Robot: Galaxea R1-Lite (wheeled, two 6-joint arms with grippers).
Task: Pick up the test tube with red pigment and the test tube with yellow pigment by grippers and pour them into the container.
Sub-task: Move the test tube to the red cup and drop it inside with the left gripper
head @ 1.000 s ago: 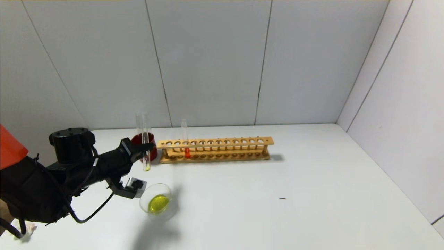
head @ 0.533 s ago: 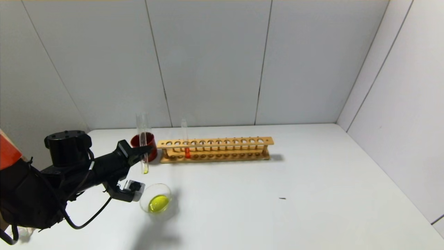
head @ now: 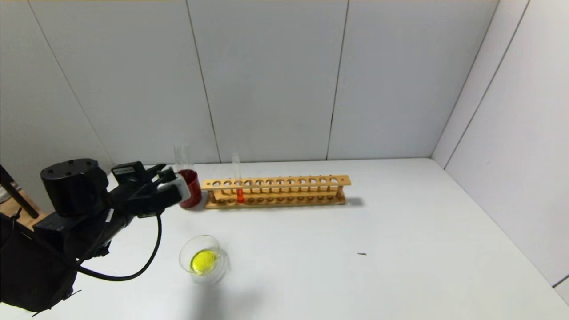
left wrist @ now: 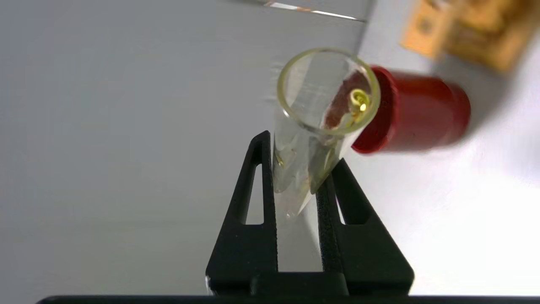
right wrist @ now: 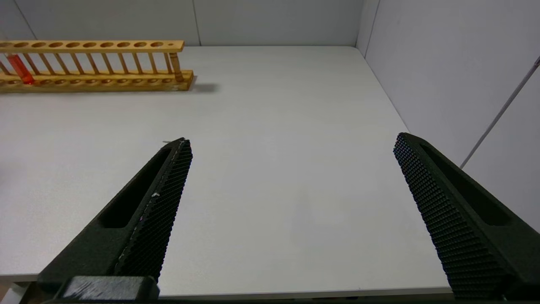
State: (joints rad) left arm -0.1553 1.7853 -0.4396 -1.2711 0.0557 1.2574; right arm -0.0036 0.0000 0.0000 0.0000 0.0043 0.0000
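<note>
Wooden rack cut off; dark red cup blurred

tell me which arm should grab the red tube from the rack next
Probably right. The right hand is open and holds nothing, with the test tube with red pigment in its view. The left hand is shut on the test tube with yellow pigment.
</note>
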